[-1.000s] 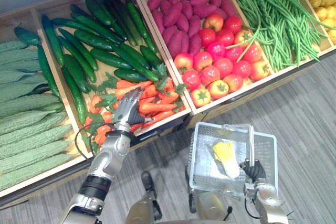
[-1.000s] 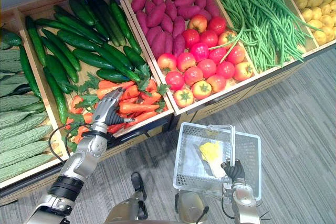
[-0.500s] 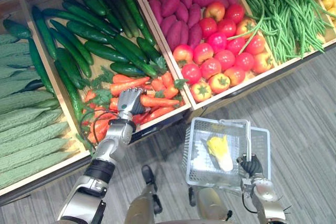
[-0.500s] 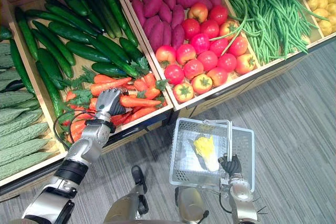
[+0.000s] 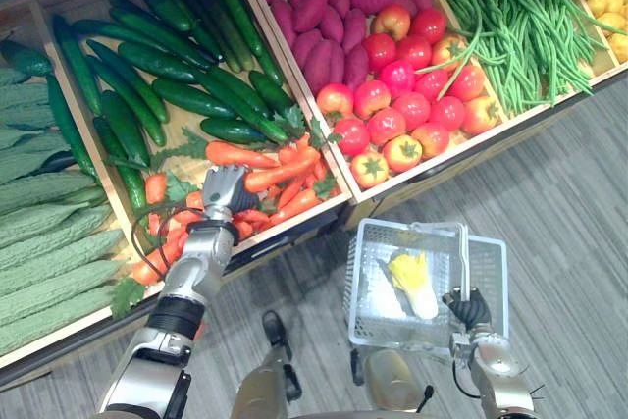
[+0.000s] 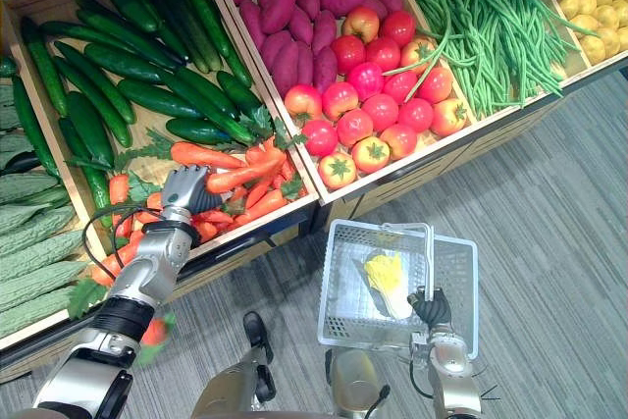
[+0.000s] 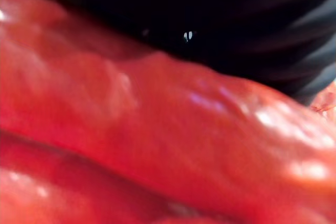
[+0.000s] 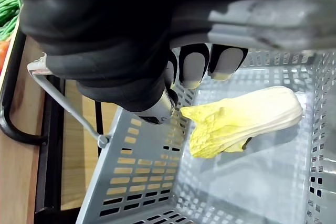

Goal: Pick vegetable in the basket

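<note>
We've got the left hand point(image 5: 224, 193) down on the carrot pile point(image 5: 294, 206), fingers curled round one carrot point(image 5: 282, 171) that pokes out twd the tomatoes point(image 5: 402, 105), cucumbers point(image 5: 186, 95) just behind. In the left wrist view, orange skin sits right up against the dark cover. The right hand point(image 5: 469, 309) is clamped on the handle point(image 5: 463, 257) of the grey basket point(image 5: 361, 291) over the floor, w/ a yellow cabbage point(image 8: 241, 119) lying inside. So the carrot's at the crate, well apart from the basket.
</note>
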You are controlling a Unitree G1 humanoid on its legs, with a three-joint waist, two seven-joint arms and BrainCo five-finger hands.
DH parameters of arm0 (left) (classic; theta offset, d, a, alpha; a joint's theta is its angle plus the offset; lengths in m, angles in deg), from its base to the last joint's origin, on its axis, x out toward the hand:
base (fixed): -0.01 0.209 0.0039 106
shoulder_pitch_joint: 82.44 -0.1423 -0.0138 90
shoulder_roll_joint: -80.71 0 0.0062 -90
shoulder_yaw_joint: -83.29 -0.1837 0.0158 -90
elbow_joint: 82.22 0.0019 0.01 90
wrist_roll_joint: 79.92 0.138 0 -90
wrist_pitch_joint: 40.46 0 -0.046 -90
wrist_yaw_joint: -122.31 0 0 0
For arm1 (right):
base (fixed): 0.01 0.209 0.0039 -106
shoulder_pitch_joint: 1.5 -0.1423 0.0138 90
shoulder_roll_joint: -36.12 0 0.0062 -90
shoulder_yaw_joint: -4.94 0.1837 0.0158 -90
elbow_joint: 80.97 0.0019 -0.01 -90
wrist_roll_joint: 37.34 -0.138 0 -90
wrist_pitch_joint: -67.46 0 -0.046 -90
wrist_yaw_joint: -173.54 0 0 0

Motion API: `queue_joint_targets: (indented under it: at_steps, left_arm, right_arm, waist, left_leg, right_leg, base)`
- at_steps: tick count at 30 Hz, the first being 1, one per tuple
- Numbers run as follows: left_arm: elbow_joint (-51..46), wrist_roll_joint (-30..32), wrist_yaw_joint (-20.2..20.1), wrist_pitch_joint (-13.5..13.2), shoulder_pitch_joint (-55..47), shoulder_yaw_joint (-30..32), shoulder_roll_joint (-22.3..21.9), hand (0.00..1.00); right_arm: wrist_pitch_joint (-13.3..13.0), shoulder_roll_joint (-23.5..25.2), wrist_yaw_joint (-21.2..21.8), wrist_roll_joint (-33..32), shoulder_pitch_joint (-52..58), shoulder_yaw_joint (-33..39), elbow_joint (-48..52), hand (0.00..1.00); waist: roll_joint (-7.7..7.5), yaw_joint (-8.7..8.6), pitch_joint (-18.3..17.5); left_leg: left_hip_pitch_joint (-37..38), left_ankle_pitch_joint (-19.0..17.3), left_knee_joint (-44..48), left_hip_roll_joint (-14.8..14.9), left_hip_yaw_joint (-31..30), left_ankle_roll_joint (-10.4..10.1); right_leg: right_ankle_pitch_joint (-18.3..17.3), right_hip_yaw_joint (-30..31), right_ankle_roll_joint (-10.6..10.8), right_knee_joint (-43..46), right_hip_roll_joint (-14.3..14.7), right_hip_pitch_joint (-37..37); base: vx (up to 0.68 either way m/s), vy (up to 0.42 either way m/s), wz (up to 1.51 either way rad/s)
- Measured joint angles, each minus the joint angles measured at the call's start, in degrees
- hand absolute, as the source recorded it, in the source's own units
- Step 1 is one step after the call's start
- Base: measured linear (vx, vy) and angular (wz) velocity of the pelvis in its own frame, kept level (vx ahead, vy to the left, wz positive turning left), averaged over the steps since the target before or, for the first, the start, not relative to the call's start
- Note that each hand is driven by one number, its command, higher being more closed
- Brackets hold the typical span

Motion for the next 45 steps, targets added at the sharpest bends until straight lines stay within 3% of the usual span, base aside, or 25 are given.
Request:
queue_joint_targets:
  at_steps: [7, 11, 15, 22, 28, 32, 34, 36, 37, 38, 39, 40, 41, 42, 44, 45]
  left_arm:
    - [-8.8, -3.3, 3.8, 0.6, -2.3, 4.9, -1.0, 1.0]
    - [-17.3, -7.0, 6.2, 0.2, -6.3, 6.0, -5.3, 1.0]
    - [-24.4, -12.8, 7.4, -2.9, -13.0, 4.9, -12.2, 1.0]
    - [-30.8, -23.6, 7.1, -7.5, -22.7, 0.7, -18.1, 1.0]
    - [-34.9, -28.1, 5.5, -9.3, -28.6, -5.2, -20.3, 1.0]
    - [-35.0, -29.1, 3.2, -9.6, -30.2, -10.5, -20.3, 1.0]
    - [-35.0, -29.1, 2.7, -9.6, -30.2, -12.3, -20.5, 1.0]
    - [-34.9, -29.1, 2.2, -9.6, -29.9, -13.2, -20.6, 1.0]
    - [-34.0, -29.1, 2.2, -9.7, -29.3, -13.3, -20.5, 1.0]
    - [-31.8, -29.1, 2.1, -9.7, -28.0, -13.2, -20.4, 1.0]
    - [-30.0, -29.1, 2.1, -9.6, -26.8, -12.7, -20.2, 1.0]
    - [-29.6, -29.1, 2.1, -9.6, -26.5, -12.5, -20.1, 1.0]
    - [-29.2, -29.1, 2.1, -9.6, -26.3, -11.5, -20.0, 1.0]
    - [-29.2, -29.1, 2.0, -9.6, -26.0, -10.9, -20.0, 1.0]
    - [-27.3, -29.1, 1.7, -9.6, -24.5, -11.4, -20.3, 1.0]
    - [-25.5, -29.0, 0.9, -9.6, -23.2, -12.2, -20.3, 1.0]
  right_arm:
    - [0.0, 0.4, 0.8, 0.0, 0.4, 0.5, 0.1, 1.0]
    - [0.0, 0.8, 0.8, 0.0, 0.6, 1.2, 0.1, 1.0]
    - [0.3, 1.5, 0.4, 0.0, 0.8, 2.4, 0.1, 1.0]
    - [0.9, 2.1, -1.9, -0.1, 4.1, 4.6, 5.0, 1.0]
    - [2.6, 3.5, -3.9, 0.1, 6.8, 4.0, 17.6, 1.0]
    - [2.8, 6.3, -5.1, 0.1, 10.5, 3.8, 27.9, 1.0]
    - [2.8, 7.1, -6.0, 0.2, 11.3, 3.3, 32.9, 1.0]
    - [2.9, 7.1, -6.7, 0.3, 10.4, 1.8, 35.4, 1.0]
    - [2.8, 7.1, -6.8, 0.7, 9.4, 1.0, 35.7, 1.0]
    - [2.8, 7.1, -7.0, 1.4, 7.7, 0.0, 35.6, 1.0]
    - [2.8, 7.1, -7.3, 2.3, 5.8, -0.8, 35.0, 1.0]
    - [2.8, 7.1, -7.4, 2.4, 5.1, -1.1, 34.5, 1.0]
    - [2.8, 7.0, -7.7, 3.1, 2.6, -2.2, 32.6, 1.0]
    - [2.8, 6.9, -7.6, 3.7, 1.1, -3.2, 31.3, 1.0]
    - [2.9, 6.0, -7.3, 4.0, 0.3, -4.4, 30.7, 1.0]
    - [3.0, 5.1, -6.6, 3.9, 0.1, -5.6, 30.6, 1.0]
  waist:
    - [0.05, -0.01, 0.0]
    - [0.41, 0.11, -0.2]
    - [1.45, 0.18, -1.2]
    - [4.82, 1.39, -3.9]
    - [4.56, 3.41, -5.0]
    - [3.35, 3.0, -6.8]
    - [3.13, 3.09, -7.6]
    - [3.32, 3.09, -8.7]
    - [3.31, 2.84, -8.9]
    - [3.36, 2.39, -9.0]
    - [3.46, 2.19, -9.0]
    - [3.47, 2.18, -9.0]
    - [3.46, 2.58, -9.0]
    - [3.45, 3.05, -9.1]
    - [4.59, 3.04, -9.1]
    - [5.34, 2.84, -9.3]
  left_leg:
    - [0.7, 0.0, 0.0, 0.0, -0.5, 0.0]
    - [1.0, 0.0, 0.0, -0.1, -0.9, 0.0]
    - [1.9, -0.1, 0.0, -0.1, -1.2, -0.1]
    - [4.1, -0.7, 0.1, 0.6, -1.2, -0.6]
    - [0.9, -8.9, 12.4, 2.1, -2.0, -1.5]
    - [1.2, -12.7, 16.5, 3.6, 3.4, -1.9]
    - [1.2, -16.2, 21.8, 6.2, 9.0, -2.1]
    - [1.5, -18.8, 24.9, 9.2, 14.7, -2.1]
    - [2.2, -19.3, 25.7, 9.8, 17.5, -2.0]
    - [3.7, -19.5, 25.7, 10.5, 20.7, -1.8]
    - [5.4, -19.5, 25.1, 11.1, 23.9, -1.8]
    - [6.0, -19.5, 24.9, 11.4, 25.0, -1.8]
    - [8.3, -19.5, 24.1, 11.6, 27.2, -1.8]
    - [10.3, -19.5, 23.6, 11.6, 27.7, -1.8]
    - [12.6, -19.8, 23.3, 12.0, 27.6, -2.3]
    - [13.5, -19.5, 25.7, 13.4, 27.4, -2.8]
  right_leg:
    - [0.1, -0.1, 0.1, -0.2, 0.0, 0.9]
    - [0.1, -0.5, 0.1, -0.4, -0.1, 1.5]
    - [0.3, -0.9, 0.2, -1.3, -0.2, 3.0]
    - [0.1, -0.8, 0.5, -1.2, 0.1, 5.2]
    - [-0.2, 4.5, 0.8, 0.3, 1.5, 3.7]
    - [0.1, 11.4, 1.3, 0.8, 3.5, 1.7]
    - [1.1, 16.4, 1.8, 1.3, 5.5, 0.4]
    - [0.6, 13.4, 0.4, 0.8, 5.4, -1.3]
    - [0.4, 7.8, -2.1, 1.0, 4.3, -2.3]
    - [0.4, -3.8, -6.3, 1.1, 1.5, -2.7]
    - [-0.1, -17.7, -7.9, 1.8, -2.1, -2.3]
    - [-0.2, -22.4, -8.4, 2.1, -3.1, -2.1]
    - [0.1, -34.4, -9.4, 3.3, -5.8, -0.9]
    - [2.7, -37.8, -9.4, 3.8, -6.3, -0.1]
    - [2.8, -33.9, -6.1, 4.0, -4.2, -0.4]
    - [1.9, -31.0, -5.7, 4.1, -2.6, -0.5]
  base:
    - [0.0, 0.0, 0.0]
    - [0.01, -0.003, 0.03]
    - [0.02, -0.005, 0.05]
    - [0.01, -0.011, -0.01]
    - [-0.05, -0.004, -0.46]
    - [-0.02, 0.034, -1.1]
    - [0.0, 0.047, -1.53]
    - [-0.02, 0.035, -1.54]
    - [-0.01, 0.036, -1.4]
    - [0.03, 0.048, -1.61]
    - [0.08, 0.04, -1.34]
    - [0.12, -0.034, -1.52]
    - [0.16, -0.175, -1.65]
    - [0.13, -0.173, -1.74]
    - [0.15, -0.177, -1.42]
    - [0.19, -0.166, -1.33]
